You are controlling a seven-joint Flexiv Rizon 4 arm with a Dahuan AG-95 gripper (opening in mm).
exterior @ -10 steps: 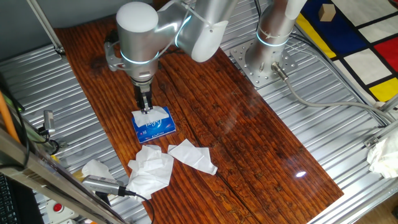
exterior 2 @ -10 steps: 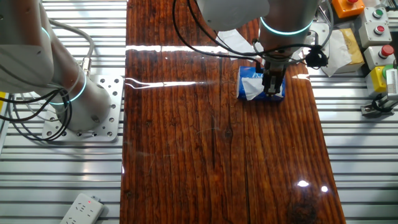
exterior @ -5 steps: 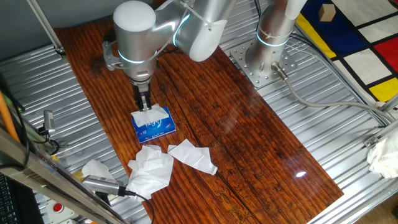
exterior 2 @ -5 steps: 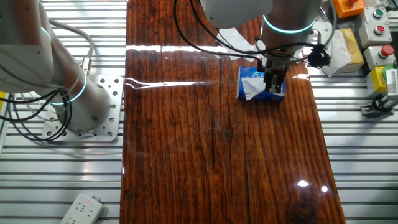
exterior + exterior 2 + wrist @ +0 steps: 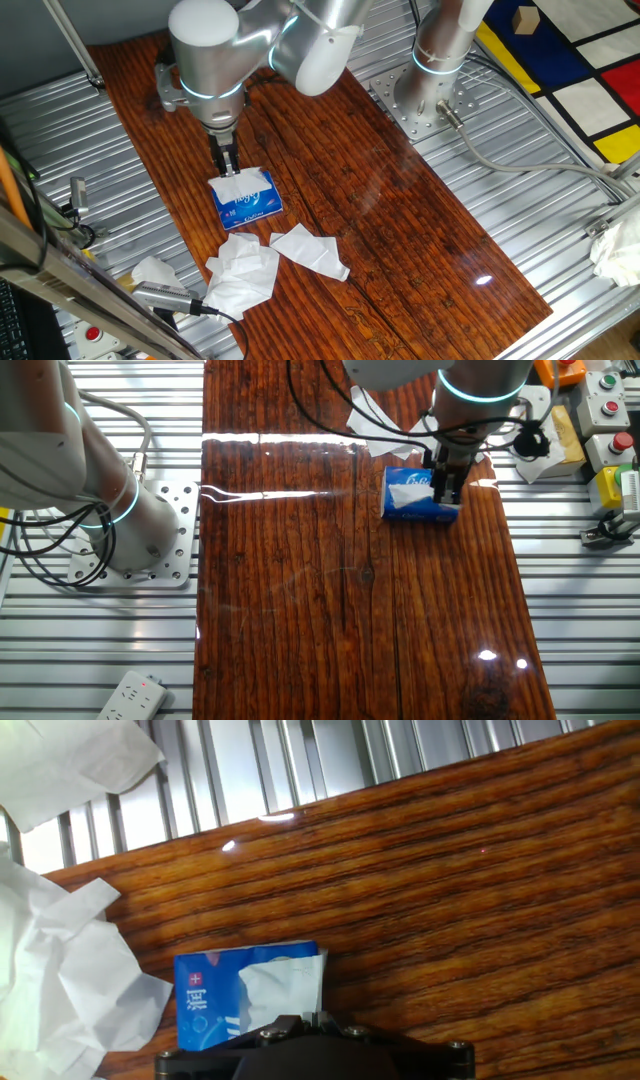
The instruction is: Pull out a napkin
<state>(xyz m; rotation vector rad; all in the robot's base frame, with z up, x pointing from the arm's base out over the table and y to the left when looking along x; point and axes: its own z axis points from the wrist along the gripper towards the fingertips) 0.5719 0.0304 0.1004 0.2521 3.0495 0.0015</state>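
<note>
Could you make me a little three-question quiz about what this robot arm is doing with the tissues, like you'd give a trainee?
1. True or false: the gripper is pinching a napkin that sticks out of the blue tissue pack.
2. Where do the loose napkins already on the table lie?
A. on the metal base plate
B. on the wood next to the pack
C. on top of the pack
3. Fill in: the pack is lying ____ on the wooden tabletop.

Key: 1 true; 2 B; 3 flat.
</note>
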